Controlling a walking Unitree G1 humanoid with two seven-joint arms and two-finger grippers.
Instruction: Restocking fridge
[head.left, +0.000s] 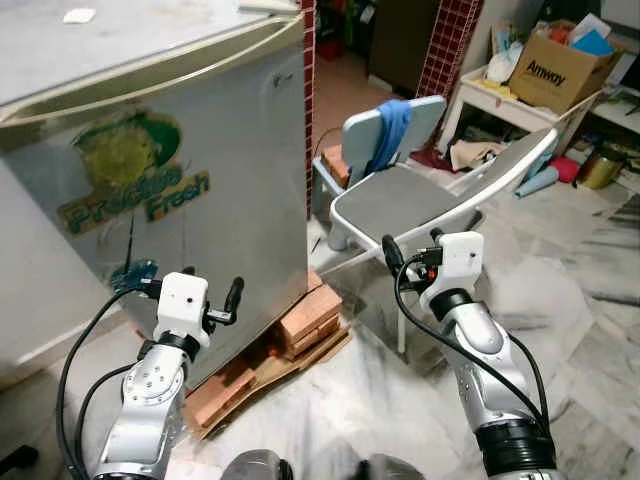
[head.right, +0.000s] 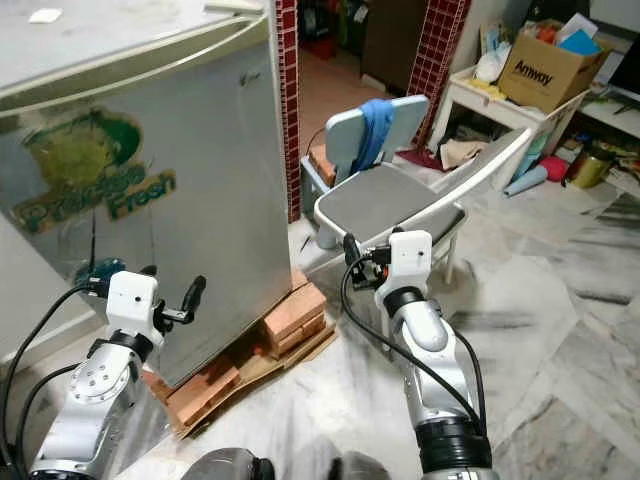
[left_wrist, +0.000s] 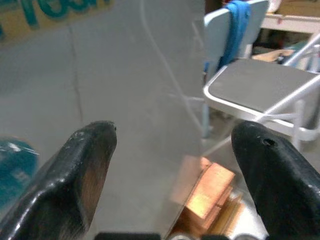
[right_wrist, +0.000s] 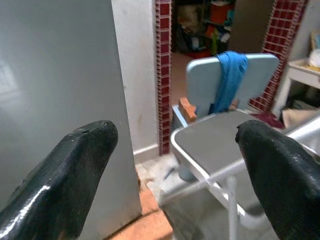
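Left gripper (head.left: 190, 288) and right gripper (head.left: 412, 258), both spread empty; fridge (head.left: 200, 170) door: heavy, rigid, slick—likely grip its side edge.

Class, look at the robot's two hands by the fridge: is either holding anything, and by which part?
Nothing is held. The left hand and right hand are both open and empty in front of the fridge.

Fridge (head.left: 180, 170) cut off at frame's top and left; cardboard box (head.left: 560, 65) contents too small to identify.
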